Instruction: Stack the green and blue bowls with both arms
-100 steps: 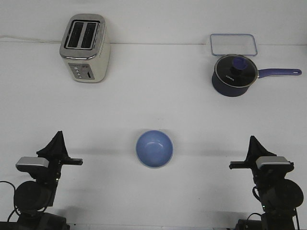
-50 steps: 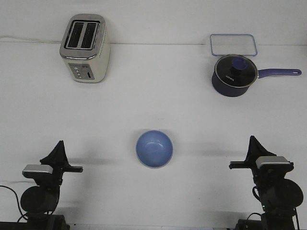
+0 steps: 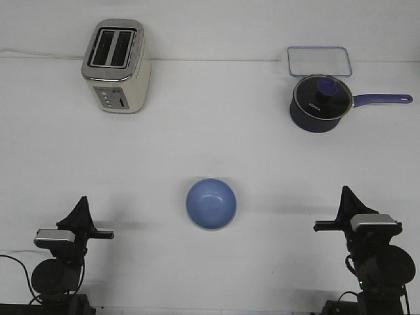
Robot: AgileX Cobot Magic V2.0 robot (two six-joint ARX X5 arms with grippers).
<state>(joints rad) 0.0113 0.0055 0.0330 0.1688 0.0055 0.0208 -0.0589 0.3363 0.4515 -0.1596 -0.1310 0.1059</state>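
The left pincer (image 3: pixel 81 205) and the right pincer (image 3: pixel 345 195) are shut; each points up and holds nothing. The blue bowl (image 3: pixel 210 203) sits upright on the desk (image 3: pixel 210 141) between them, inward from both, about midway. No green bowl is visible; possibly it is nested underneath.

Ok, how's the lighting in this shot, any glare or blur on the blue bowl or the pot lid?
Front view: even, soft light, so the white table looks washed out with faint shadows; the blue bowl is sharp with a mild sheen inside; the pot lid shows small reflections; the edges bow slightly.
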